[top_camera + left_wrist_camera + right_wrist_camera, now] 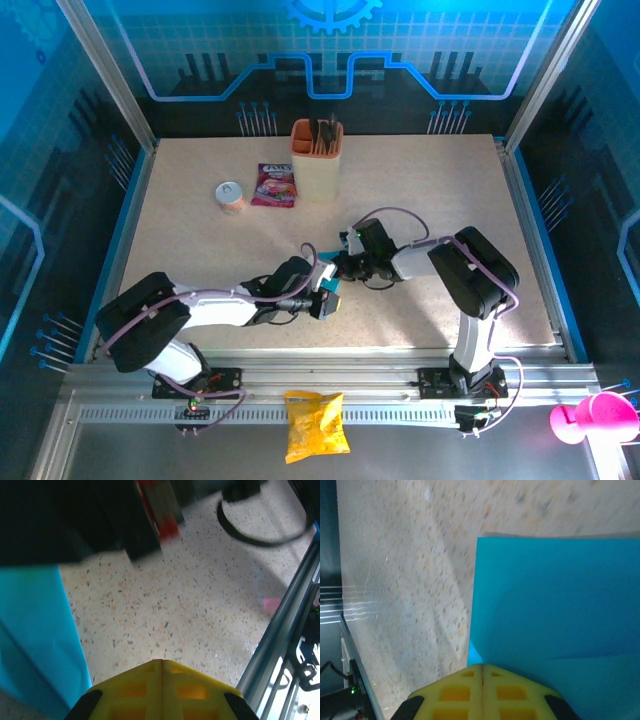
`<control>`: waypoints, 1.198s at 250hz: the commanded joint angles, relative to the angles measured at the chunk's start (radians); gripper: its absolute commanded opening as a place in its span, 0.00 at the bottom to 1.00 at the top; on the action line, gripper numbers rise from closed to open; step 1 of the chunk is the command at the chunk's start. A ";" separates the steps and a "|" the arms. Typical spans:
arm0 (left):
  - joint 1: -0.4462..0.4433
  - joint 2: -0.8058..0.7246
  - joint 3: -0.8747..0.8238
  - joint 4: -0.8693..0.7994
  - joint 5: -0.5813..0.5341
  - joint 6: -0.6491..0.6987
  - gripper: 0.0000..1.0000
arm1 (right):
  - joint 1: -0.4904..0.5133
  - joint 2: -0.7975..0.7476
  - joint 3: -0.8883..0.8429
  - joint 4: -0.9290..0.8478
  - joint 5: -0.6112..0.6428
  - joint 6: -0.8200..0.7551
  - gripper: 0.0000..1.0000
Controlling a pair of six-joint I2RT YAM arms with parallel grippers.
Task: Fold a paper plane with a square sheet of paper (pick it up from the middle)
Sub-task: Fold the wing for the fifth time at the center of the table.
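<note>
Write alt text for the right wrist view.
The shut yellow right claw appears to pinch the near edge of the bright-blue square sheet of paper, which spreads across the right side. The speckled beige table lies to the left.

Two robot arms are counted, the left arm [215, 310] and the right arm [470, 265], one speckled table [200, 240], one sheet of blue paper [331, 291], one beige cup [317, 170], one pink-purple packet [274, 185], one small round tub [231, 196], one yellow snack bag [315, 425], one pink object [590, 418].
</note>
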 commanded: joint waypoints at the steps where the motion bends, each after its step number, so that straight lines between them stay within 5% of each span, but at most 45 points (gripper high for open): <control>1: 0.013 0.054 0.022 -0.036 0.003 0.045 0.00 | 0.044 0.032 -0.090 -0.118 0.056 0.055 0.00; 106: 0.022 0.197 -0.088 0.065 0.019 0.013 0.00 | -0.016 0.007 0.018 -0.222 0.004 0.022 0.00; 185: 0.022 0.260 -0.148 0.156 0.039 -0.026 0.00 | -0.103 0.049 0.087 -0.229 -0.051 -0.010 0.16; 300: 0.021 0.318 -0.160 0.209 0.059 -0.045 0.00 | -0.204 0.092 0.146 -0.170 -0.114 0.003 0.53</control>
